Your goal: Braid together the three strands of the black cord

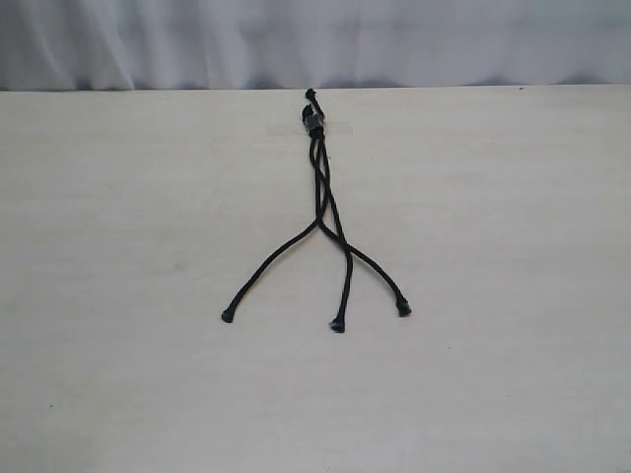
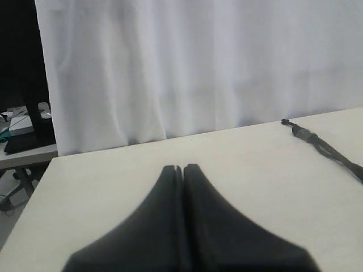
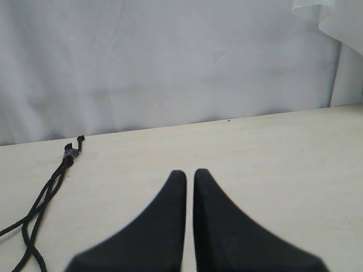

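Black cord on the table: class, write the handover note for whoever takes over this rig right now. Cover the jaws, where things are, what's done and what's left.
Left gripper: jaws shut, empty, away from the cord.
Right gripper: jaws shut to a sliver, empty, away from the cord.
Black cord: flat on the table, taped top near the far edge. The three strands fan toward the near side, loosely crossed, tips apart.
Done: a loose braid.
Left: no more braiding.
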`<action>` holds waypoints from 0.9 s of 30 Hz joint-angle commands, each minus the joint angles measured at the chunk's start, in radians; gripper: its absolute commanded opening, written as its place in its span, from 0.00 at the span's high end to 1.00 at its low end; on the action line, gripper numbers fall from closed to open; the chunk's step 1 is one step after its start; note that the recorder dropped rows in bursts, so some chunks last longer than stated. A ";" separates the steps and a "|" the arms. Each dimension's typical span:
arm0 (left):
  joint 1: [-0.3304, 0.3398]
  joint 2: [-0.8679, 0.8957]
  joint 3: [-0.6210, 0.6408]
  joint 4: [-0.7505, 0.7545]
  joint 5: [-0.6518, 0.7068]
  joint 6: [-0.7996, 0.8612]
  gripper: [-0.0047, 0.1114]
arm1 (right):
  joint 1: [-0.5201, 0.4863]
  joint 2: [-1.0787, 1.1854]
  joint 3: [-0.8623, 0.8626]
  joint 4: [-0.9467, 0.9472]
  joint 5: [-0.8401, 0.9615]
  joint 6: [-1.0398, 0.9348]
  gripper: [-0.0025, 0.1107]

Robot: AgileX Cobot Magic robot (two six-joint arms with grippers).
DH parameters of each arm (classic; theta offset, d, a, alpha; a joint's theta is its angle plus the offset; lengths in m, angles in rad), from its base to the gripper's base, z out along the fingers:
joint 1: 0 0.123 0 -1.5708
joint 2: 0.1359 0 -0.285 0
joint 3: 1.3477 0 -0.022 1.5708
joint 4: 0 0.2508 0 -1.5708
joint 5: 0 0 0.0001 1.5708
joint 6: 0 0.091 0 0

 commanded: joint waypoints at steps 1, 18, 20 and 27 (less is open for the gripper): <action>0.005 -0.002 0.004 -0.091 -0.007 0.086 0.96 | -0.001 -0.004 0.003 0.002 -0.002 0.001 0.94; 0.005 -0.002 0.004 -0.089 0.050 0.104 0.96 | -0.001 -0.004 0.003 0.002 -0.002 0.001 0.94; 0.005 -0.002 0.004 -0.089 0.048 0.104 0.96 | -0.001 -0.004 0.003 0.002 -0.002 0.001 0.94; 0.005 -0.002 0.004 -0.089 0.048 0.104 0.96 | -0.001 -0.004 0.003 0.002 -0.002 0.001 0.94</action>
